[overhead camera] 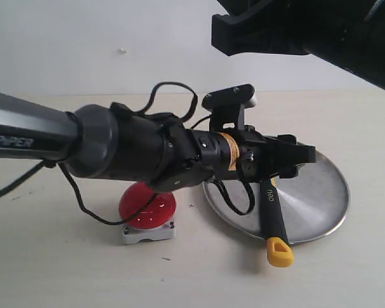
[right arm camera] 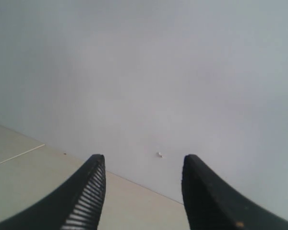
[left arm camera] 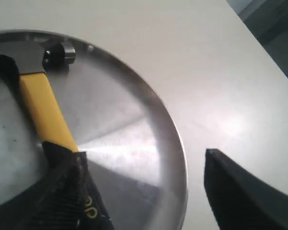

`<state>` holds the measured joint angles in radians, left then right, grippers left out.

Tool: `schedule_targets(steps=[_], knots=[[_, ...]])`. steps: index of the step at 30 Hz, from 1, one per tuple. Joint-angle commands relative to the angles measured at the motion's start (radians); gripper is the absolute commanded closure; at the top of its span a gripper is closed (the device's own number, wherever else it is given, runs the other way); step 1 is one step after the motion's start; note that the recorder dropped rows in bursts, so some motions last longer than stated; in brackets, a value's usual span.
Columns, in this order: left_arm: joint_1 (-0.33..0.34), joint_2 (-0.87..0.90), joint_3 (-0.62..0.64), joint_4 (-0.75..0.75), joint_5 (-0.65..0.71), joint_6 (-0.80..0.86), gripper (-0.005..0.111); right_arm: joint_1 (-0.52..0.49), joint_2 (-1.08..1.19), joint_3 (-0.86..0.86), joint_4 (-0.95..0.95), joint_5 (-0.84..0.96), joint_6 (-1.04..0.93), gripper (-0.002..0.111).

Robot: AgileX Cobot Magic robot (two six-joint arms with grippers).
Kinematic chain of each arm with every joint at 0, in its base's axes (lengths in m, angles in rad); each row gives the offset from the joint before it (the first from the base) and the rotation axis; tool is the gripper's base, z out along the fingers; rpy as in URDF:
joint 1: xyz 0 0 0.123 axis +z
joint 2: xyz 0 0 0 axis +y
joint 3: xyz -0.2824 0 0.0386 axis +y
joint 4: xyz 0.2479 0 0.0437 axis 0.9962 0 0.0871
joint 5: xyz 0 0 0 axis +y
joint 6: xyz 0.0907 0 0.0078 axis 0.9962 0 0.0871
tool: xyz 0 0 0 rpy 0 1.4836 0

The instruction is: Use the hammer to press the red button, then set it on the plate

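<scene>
1. The step in hand looks like the last one, setting the hammer down on the plate. The red button sits untouched by any tool, on the table near the plate's left rim.
2. The hammer lies on the plate. The left wrist view shows its dark head and the yellow part of its handle on the metal. In the exterior view the yellow end sticks out past the near rim.
3. The left gripper hovers low over the plate with its jaws spread. One finger is well clear of the handle and the other is right beside the black grip, so I take the hammer as released.
4. The right gripper is raised, spread and empty, pointing at the wall.
5. The next move, I judge, calls for a straight lift of the left gripper before any pull back, so that the near finger does not drag the handle.
6. Edges to mind are the raised rim that the handle crosses, and the button under the left arm, where a cable hangs in loops.
7. There is open room above the plate and on the bare table to its right and front.
</scene>
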<state>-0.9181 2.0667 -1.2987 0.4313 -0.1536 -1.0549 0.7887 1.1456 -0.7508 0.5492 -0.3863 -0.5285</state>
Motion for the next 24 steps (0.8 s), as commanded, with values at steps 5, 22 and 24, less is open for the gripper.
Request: schedule_targets(steps=[5,22,24], knots=[[0.002,-0.143,0.038,0.120,0.499,0.122,0.079,-0.005,-0.006,-0.004,-0.005,-0.005,0.004,0.060],[0.002,-0.728,0.550,0.465,0.319,-0.009,0.107,-0.005,-0.006,-0.004,-0.006,-0.005,0.004,0.060],[0.002,-0.784,0.584,0.472,0.292,-0.009,0.107,-0.005,-0.006,-0.004,-0.006,-0.005,0.004,0.060]])
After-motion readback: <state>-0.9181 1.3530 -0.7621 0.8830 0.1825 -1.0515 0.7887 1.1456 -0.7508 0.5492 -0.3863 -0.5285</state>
